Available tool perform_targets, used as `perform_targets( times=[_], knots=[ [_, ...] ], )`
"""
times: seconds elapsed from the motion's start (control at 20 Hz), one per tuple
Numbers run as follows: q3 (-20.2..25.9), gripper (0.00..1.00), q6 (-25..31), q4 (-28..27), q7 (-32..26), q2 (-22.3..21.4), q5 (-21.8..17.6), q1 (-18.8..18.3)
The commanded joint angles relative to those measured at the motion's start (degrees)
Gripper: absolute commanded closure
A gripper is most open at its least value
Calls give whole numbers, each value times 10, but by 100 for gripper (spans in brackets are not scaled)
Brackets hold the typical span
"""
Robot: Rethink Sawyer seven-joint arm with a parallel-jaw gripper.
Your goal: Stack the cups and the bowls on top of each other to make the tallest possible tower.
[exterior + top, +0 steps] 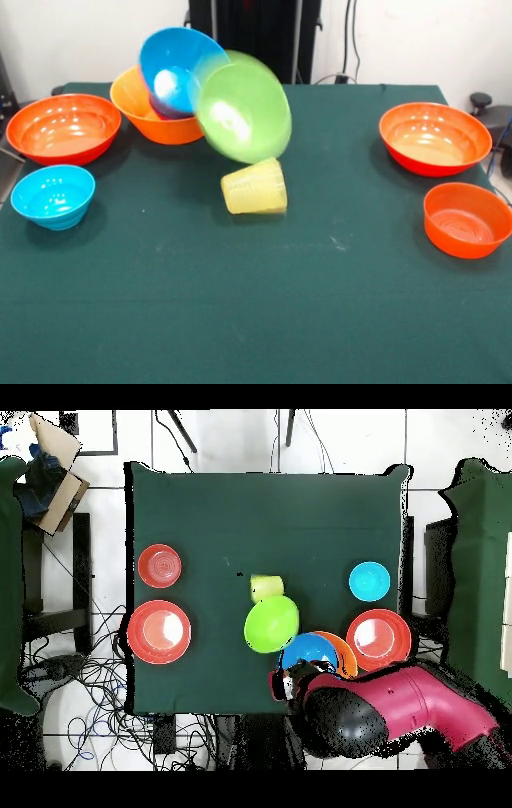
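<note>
A dark green table cloth (256,304) carries a pale-yellow ridged tumbler (254,187), a lime green bowl (242,111), a blue bowl (178,70) in a light-orange bowl (152,118), a cyan bowl (53,194), and three red-orange bowls (64,127) (434,138) (467,218), beside a red and black arm (400,709)

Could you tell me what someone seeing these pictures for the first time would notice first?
First, the lime green bowl, tipped steeply on its side against the blue bowl, which sits tilted in the light-orange bowl at the table's far edge in the front view. Just in front lies the pale-yellow tumbler, on its side. Overhead, the red and black arm hangs over that pile.
</note>
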Motion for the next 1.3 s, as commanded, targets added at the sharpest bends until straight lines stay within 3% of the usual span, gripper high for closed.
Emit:
perform_targets(
  times=[0.05,0.95,1.3],
  knots=[
    [47,0,8,7,-74,4,-18,28],
    [73,0,23,5,-68,9,-18,12],
    [70,0,18,2,-49,-6,-23,33]
  ],
)
